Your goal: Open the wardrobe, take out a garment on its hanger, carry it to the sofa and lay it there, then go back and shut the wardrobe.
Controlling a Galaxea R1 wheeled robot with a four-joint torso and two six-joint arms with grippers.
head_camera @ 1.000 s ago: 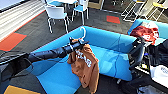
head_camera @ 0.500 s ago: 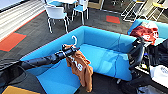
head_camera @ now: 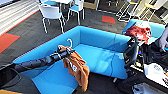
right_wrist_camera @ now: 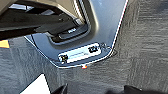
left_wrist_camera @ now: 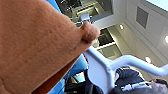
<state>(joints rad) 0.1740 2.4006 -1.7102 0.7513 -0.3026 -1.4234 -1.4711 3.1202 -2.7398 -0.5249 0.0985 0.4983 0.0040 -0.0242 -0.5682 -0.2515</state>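
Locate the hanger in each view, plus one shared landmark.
Head view: hanger, pale hook rising above the left claw, over the sofa.
Left wrist view: hanger as a pale bar running out from the orange shirt.
Right wrist view: floor and robot base, no hanger.
Shared landmark: the orange shirt.

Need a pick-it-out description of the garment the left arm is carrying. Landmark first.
Start at the big bright blue sofa in the middle of the head view. The left arm reaches over its near arm, and from the left gripper hangs a rust-orange shirt on a pale hanger whose hook sticks up. The other reddish cloth has white print and lies heaped at the far right.
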